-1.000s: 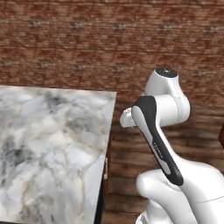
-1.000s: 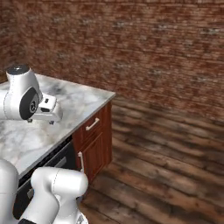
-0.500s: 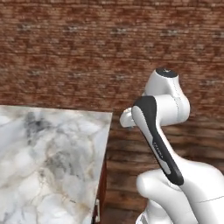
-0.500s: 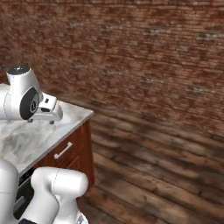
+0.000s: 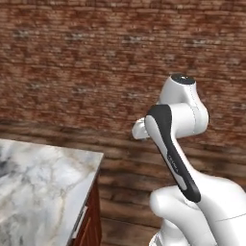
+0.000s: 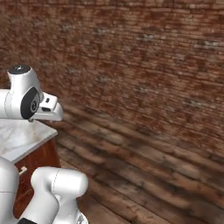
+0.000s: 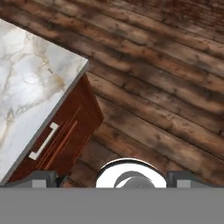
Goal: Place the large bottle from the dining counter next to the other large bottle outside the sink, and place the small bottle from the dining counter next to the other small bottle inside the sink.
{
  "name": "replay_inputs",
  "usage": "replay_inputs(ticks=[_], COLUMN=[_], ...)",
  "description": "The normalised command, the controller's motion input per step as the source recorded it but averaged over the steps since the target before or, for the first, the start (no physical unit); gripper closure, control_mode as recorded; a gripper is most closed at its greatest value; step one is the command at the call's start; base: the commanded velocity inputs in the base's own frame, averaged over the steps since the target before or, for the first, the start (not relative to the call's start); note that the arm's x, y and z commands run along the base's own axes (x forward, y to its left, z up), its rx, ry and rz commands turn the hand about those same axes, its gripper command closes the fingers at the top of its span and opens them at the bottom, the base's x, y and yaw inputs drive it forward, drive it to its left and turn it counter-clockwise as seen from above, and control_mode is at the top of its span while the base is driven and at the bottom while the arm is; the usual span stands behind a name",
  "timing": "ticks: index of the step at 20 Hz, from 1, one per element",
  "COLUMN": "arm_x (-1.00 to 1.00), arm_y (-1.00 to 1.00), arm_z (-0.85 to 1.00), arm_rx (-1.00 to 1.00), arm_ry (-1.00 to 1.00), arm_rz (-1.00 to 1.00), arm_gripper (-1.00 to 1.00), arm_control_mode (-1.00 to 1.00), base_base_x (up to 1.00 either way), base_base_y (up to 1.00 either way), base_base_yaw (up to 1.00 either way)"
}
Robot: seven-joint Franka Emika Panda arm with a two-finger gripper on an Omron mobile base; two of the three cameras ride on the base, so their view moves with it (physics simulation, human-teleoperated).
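while jaws gape — one dining counter, one drawer handle.

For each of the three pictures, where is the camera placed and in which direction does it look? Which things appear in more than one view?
Left base view: behind the arm to its left, facing the brick wall; the marbled counter lies lower left, the white arm rises at the right.
Right base view: behind the arm to its right, facing the same wall and the wooden floor; the arm stands at the left.
Hand view: on the hand, looking down on the counter corner, a drawer handle and the floor.
All three share the counter and the floor.
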Motion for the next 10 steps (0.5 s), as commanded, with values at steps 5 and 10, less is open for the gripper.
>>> replay_inputs(ticks=[5, 10], arm_x=[0.0, 0.0], arm_y=[0.0, 0.0], arm_z=[0.0, 0.0], arm_rx=[0.0, 0.0], arm_ry=[0.0, 0.0], arm_rz=[0.0, 0.0], arm_gripper=[-1.0, -1.0], arm_control_mode=[1.0, 1.0], base_base_x=[0.76, 0.95], base_base_y=[-0.84, -0.71], base_base_yaw=[0.29, 0.3])
